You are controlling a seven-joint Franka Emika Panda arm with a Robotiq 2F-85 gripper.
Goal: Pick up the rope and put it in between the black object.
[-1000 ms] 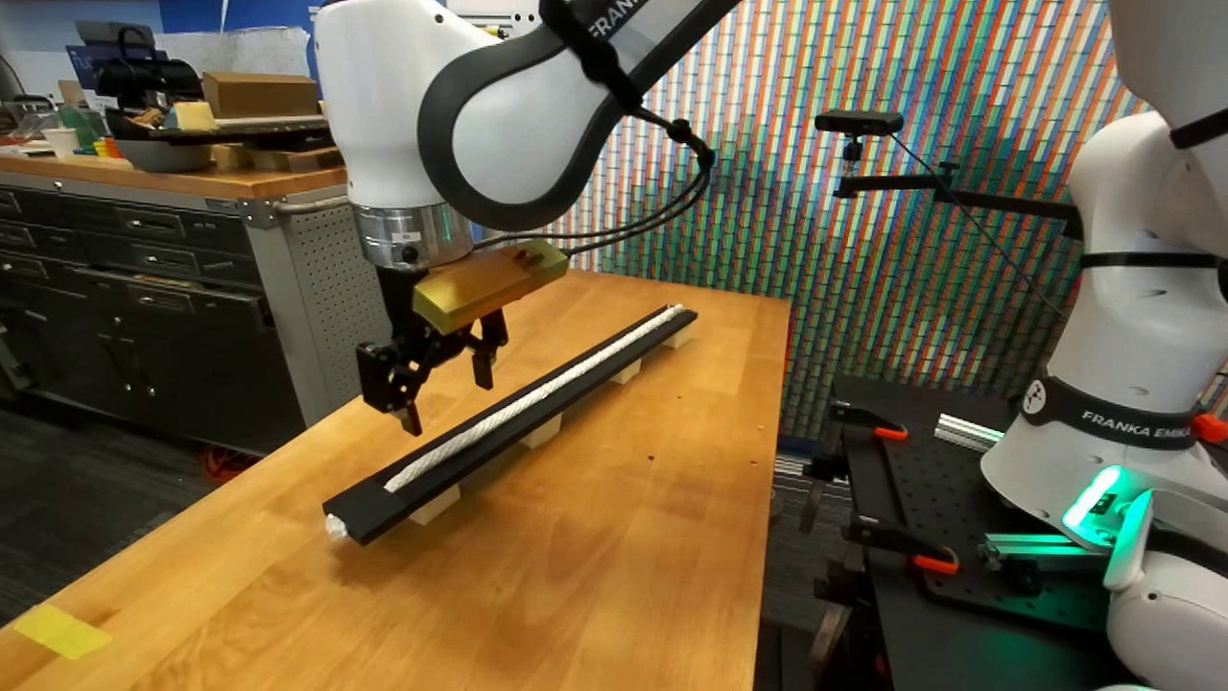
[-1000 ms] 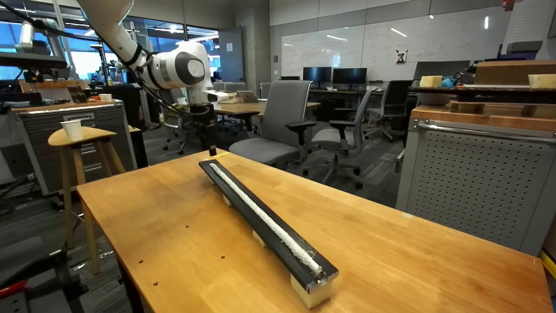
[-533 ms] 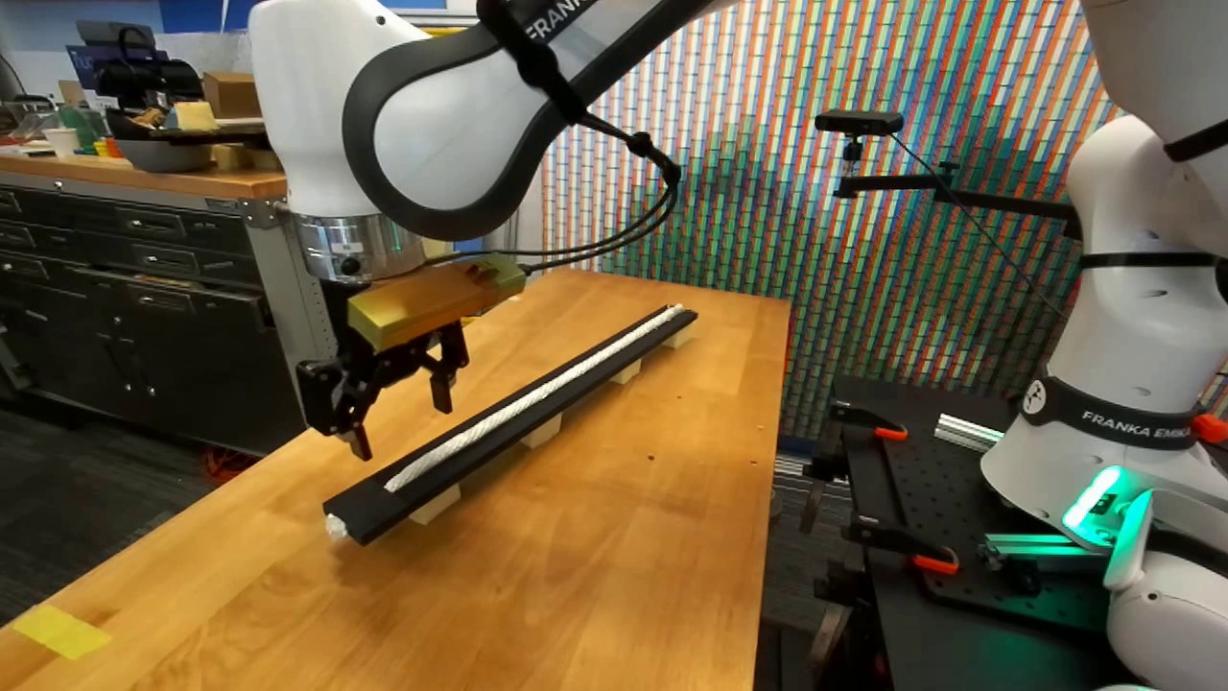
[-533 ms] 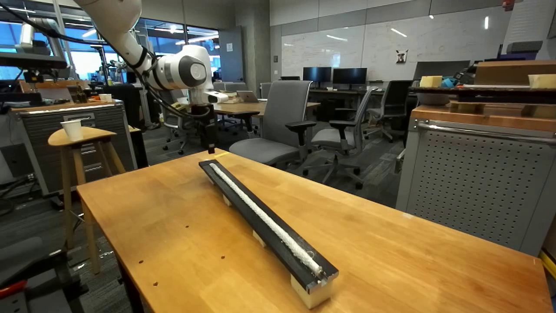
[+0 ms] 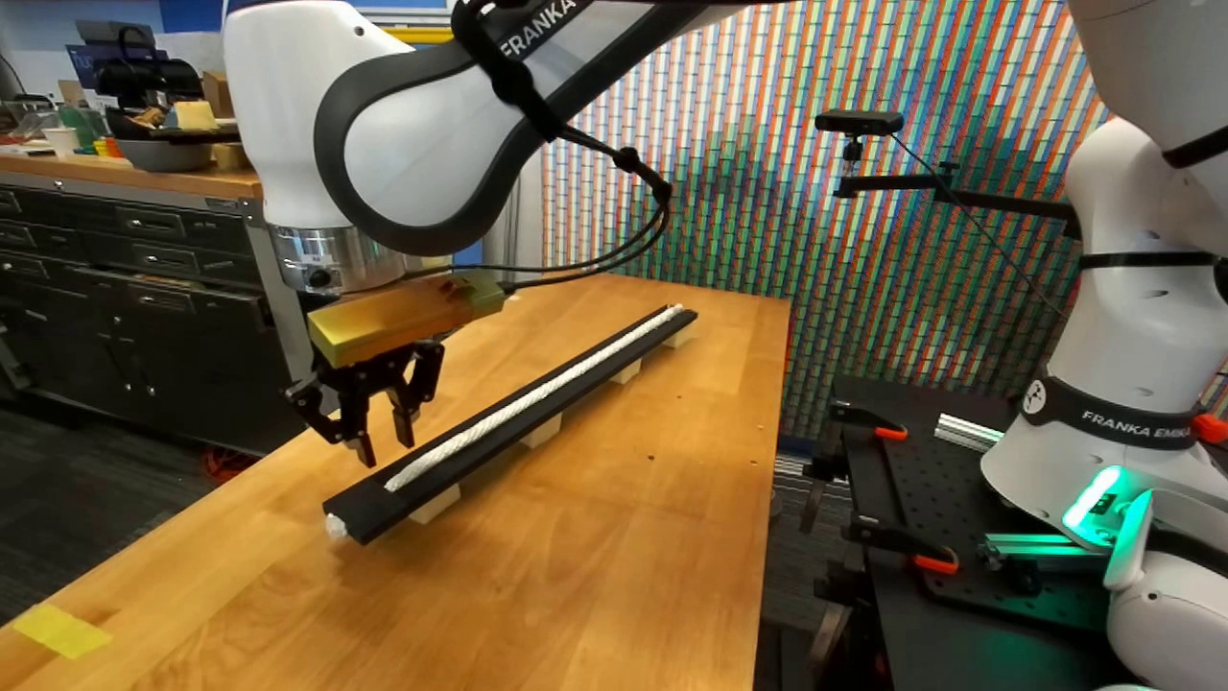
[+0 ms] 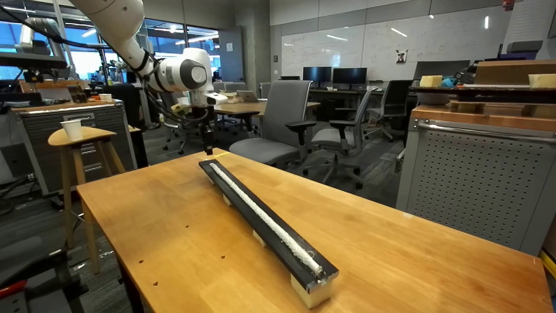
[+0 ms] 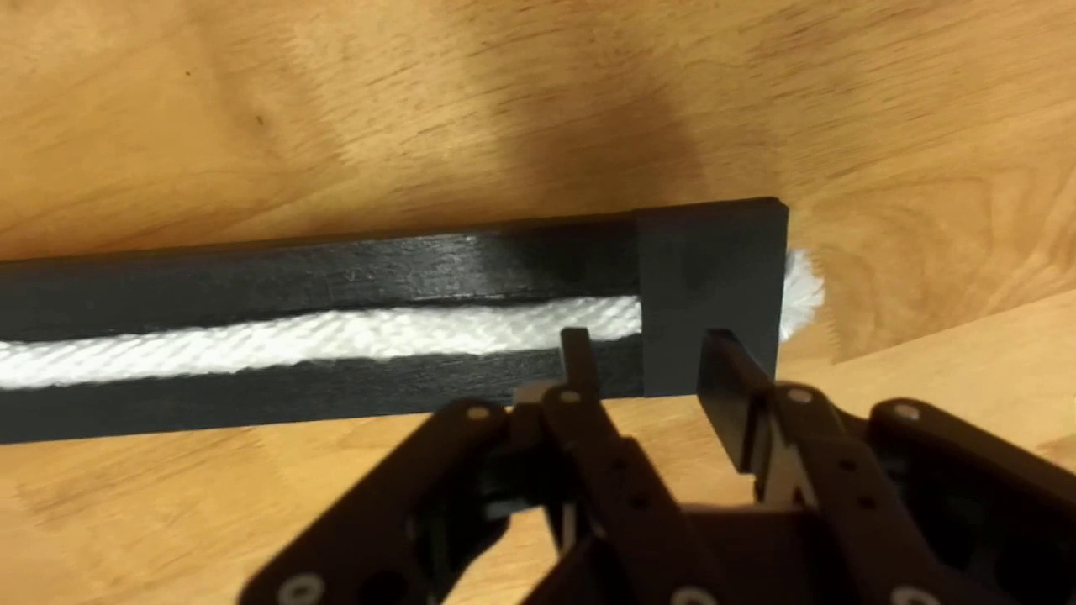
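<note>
The white rope [image 5: 537,395] lies along the groove of the long black object [image 5: 614,370], seen in both exterior views. A flat black end piece [image 7: 710,277] covers the rope near one end, and a frayed white tip [image 7: 803,294] pokes out beyond it. My gripper [image 5: 386,449] hovers above that end, fingers pointing down and apart from bar and rope. In the wrist view, a clear gap with nothing in it shows between the two fingers [image 7: 580,361], which stand partly open over the edge of the end piece.
Light wooden blocks [image 5: 543,431] prop the bar above the wooden table [image 5: 595,557]. Yellow tape [image 5: 61,630] marks the table near a corner. My white robot arm [image 5: 1103,317] stands on a black bench beside it. Grey chairs [image 6: 282,117] are past the table edge.
My gripper has travelled toward the bar's end with the frayed tip and sunk lower. Its fingers have come closer together. The rope and black object have not moved.
</note>
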